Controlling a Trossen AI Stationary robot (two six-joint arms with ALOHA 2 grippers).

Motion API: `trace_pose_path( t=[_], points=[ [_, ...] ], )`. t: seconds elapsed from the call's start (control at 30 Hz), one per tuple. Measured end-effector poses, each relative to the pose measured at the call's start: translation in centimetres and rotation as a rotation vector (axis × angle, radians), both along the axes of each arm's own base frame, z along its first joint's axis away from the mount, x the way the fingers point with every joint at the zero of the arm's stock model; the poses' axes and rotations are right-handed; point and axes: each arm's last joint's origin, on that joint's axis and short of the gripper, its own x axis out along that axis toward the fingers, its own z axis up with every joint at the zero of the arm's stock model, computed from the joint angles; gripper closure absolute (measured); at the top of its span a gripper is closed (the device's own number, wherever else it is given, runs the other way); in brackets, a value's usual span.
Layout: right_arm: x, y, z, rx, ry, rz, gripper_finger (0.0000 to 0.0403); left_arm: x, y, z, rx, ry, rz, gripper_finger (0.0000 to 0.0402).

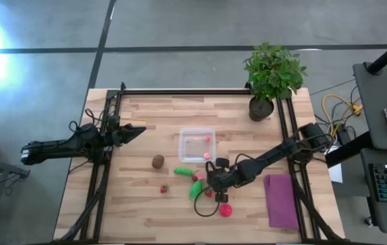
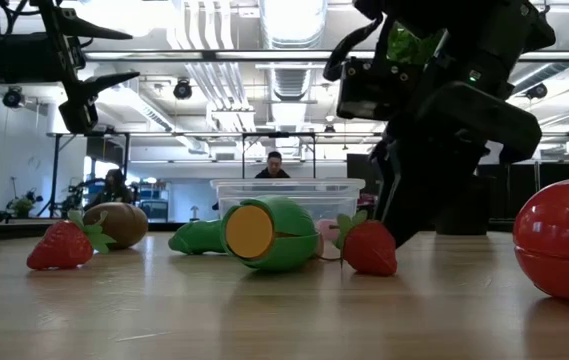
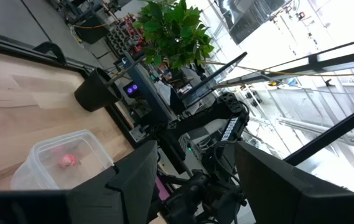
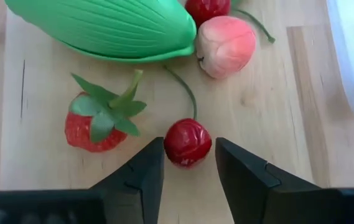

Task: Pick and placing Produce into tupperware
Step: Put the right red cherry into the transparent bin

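My right gripper (image 1: 213, 185) hangs low over the produce near the table's middle, open, its fingertips on either side of a small red cherry (image 4: 188, 142) that lies on the wood. Around it are a strawberry (image 4: 96, 124), a green oblong piece (image 4: 102, 28) and a peach (image 4: 226, 46). The clear tupperware (image 1: 196, 144) stands farther back with two pink berries (image 1: 207, 138) inside. The kiwi (image 1: 158, 161), a second green piece (image 1: 183, 171), another strawberry (image 1: 164, 189) and the red-pink ball (image 1: 226, 210) rest on the table. My left gripper (image 1: 135, 133) waits open at the left. My right gripper comes at the cherry (image 4: 188, 142) from above, pointing down, with one fingertip (image 4: 155, 155) close on each side of it. The cherry lies on the table, its stem (image 4: 186, 93) trailing away. Whether the fingertips touch it, I cannot tell.
A potted plant (image 1: 273, 75) stands at the far right corner. A purple cloth (image 1: 281, 201) lies flat near the right edge. Black rails (image 1: 101, 184) run along the left and right sides. Bare wood shows at the near left. People are in the room beyond.
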Motion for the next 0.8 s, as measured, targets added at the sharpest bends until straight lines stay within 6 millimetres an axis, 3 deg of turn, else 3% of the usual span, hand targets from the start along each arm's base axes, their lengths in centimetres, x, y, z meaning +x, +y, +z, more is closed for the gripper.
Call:
trace_pose_path(
  t=[0.63, 0.8],
  points=[
    [0.3, 0.1, 0.3, 0.007, -0.023, -0.017, 0.0318, 0.0, 0.0, 0.0, 0.0, 0.0, 0.0, 0.0201],
    [0.6, 0.2, 2.5, 0.018, -0.059, -0.02, 0.0315, 0.0, 0.0, 0.0, 0.0, 0.0, 0.0, 0.0201]
  ],
)
